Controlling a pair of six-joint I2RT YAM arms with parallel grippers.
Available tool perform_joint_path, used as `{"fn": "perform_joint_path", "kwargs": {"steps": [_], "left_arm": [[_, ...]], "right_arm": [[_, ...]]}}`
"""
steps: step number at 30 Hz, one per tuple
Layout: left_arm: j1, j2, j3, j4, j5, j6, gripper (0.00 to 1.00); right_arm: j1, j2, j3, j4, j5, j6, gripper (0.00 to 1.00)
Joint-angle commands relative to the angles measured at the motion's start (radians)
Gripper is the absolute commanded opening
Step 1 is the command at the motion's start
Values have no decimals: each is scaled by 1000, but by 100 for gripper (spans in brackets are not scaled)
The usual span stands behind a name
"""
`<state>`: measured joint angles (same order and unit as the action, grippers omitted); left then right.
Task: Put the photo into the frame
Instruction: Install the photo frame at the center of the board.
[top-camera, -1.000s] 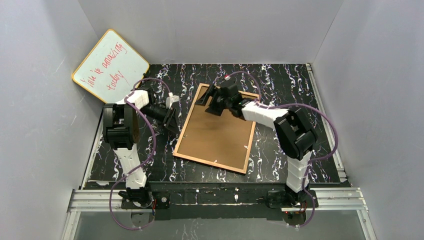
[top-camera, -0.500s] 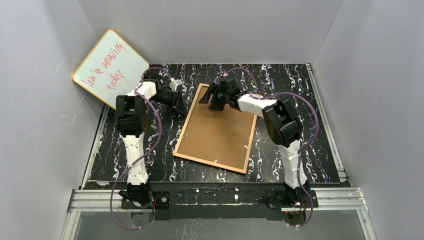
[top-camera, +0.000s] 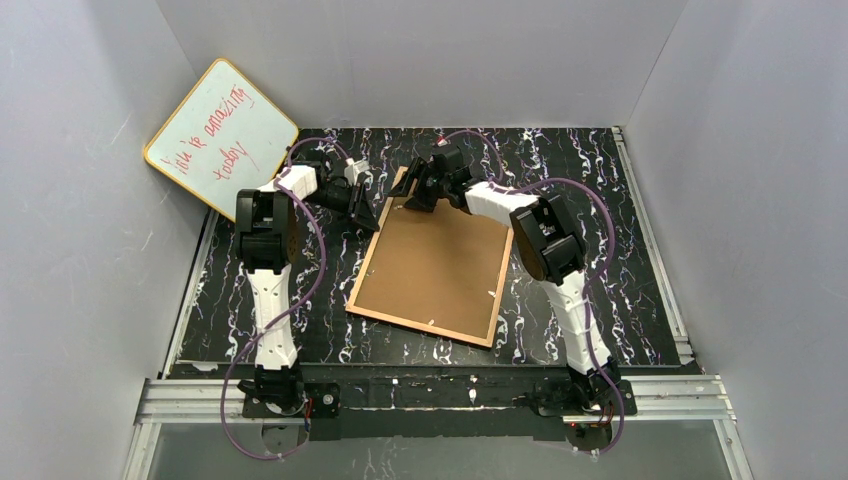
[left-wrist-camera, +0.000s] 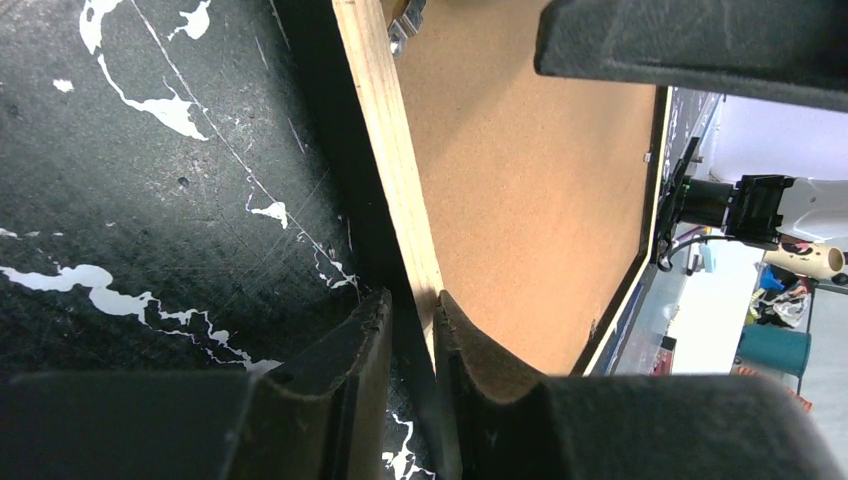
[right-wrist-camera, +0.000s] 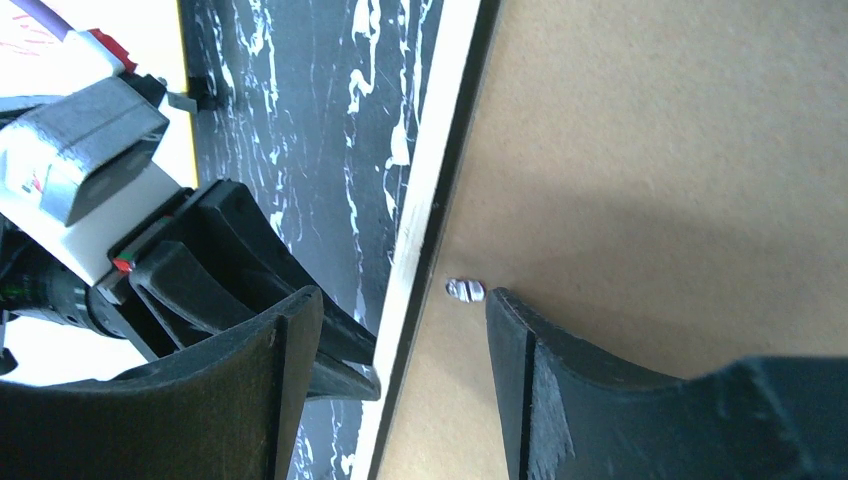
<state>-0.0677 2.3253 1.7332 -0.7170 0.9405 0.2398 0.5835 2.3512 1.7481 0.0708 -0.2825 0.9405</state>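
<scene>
The frame (left-wrist-camera: 387, 130) lies on the desk (top-camera: 570, 180) with its back side up, so its light wood rim and the brown backing panel (top-camera: 435, 265) inside it face the top camera. Its long axis runs from far to near and is a little turned: the near short end sits more to the left than the far short end. The photo does not show in any view; I cannot tell if it is under the panel.

The left pincer (left-wrist-camera: 412, 300) is at the left long rim of the frame, close to the far-left corner. Its jaws are nearly together, one finger on the outer side of the rim and the other over the panel, so it pinches the rim. The right pincer (right-wrist-camera: 402, 295) hangs over the same corner. Its jaws stand wide apart and hold nothing: one finger is outside the rim, above the desk, and the other is above the panel, just beside a small metal tab (right-wrist-camera: 464, 290).

The desk around the frame is black with white veins like marble. Left of the frame and further back, a whiteboard (top-camera: 220, 130) with a yellow edge and red writing leans against the wall. Plain grey walls (top-camera: 420, 60) stand behind the frame and at both sides of it. Nearer than the frame, an aluminium rail (top-camera: 430, 392) carries the two arm bases.
</scene>
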Motion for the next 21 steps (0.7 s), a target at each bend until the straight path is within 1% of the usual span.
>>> {"fn": "perform_joint_path", "kwargs": {"steps": [1,12,17,21], "left_arm": [[-3,35,-40,-7,-53,37,18],[-4,23,-67,-7,-59,62,17],[-4,22,-68,-7,-62,62,16],[-4,14,-73,-7,-70,70,15]], "right_arm": [[-2,74,56,0,-14,39,69],[-3,122,65,77,-84,165,68],[-14,118,91,47,-70,140,68],[-41,30,21,47,-2,89,69]]}}
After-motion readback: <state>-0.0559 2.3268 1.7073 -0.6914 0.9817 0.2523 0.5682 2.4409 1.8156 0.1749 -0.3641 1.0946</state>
